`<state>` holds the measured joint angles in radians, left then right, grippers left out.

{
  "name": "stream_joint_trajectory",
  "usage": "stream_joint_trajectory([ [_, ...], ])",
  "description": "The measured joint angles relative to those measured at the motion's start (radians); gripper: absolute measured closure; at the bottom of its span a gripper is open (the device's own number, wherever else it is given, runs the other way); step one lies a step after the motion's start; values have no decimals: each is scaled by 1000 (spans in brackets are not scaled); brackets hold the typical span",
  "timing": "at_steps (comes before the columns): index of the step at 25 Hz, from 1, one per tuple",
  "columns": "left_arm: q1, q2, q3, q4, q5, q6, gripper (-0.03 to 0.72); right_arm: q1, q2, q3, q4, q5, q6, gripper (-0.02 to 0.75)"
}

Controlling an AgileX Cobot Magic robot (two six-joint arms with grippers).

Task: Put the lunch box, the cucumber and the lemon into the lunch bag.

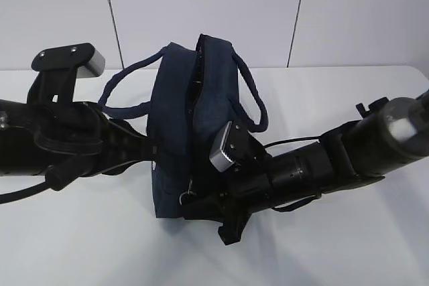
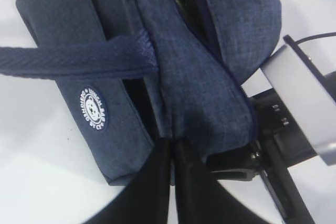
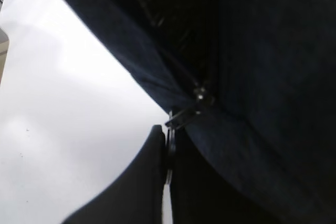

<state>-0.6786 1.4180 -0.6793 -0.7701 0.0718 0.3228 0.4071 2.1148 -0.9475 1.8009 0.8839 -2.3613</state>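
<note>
Lunch bag (image 1: 181, 125) stands mid-frame on the white table (image 1: 348, 246), both arms pressed against it. Left gripper (image 2: 173, 148) has its jaws pinched shut on a fold of bag fabric at the near end; right gripper (image 3: 167, 156) has its jaws closed on the silver ring pull (image 3: 170, 148) at the zipper's end. I judge this a zipper step: I'd keep the left hold firm as anchor and draw the pull straight along the teeth, not sideways. Bag is navy weave, white emblem (image 2: 93, 109) on its side, handles (image 1: 124, 88) flopped outward. Lunch box, cucumber, lemon not visible.
</note>
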Motion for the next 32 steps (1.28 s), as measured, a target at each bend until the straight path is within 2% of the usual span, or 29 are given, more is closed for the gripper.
stream_joint_trajectory([
  [3, 0, 0, 0, 0, 1, 0, 699, 0, 0, -4, 0, 2, 4, 735],
  [8, 0, 0, 0, 1, 4, 0, 699, 0, 0, -8, 0, 7, 4, 633],
  [13, 0, 0, 0, 4, 4, 0, 699, 0, 0, -10, 0, 7, 6, 614],
  [15, 0, 0, 0, 6, 4, 0, 699, 0, 0, -17, 0, 5, 15, 629],
  [19, 0, 2, 0, 7, 22, 0, 699, 0, 0, -23, 0, 1, 37, 743],
  [32, 0, 6, 0, 8, 31, 0, 699, 0, 0, -25, 0, 1, 60, 751],
])
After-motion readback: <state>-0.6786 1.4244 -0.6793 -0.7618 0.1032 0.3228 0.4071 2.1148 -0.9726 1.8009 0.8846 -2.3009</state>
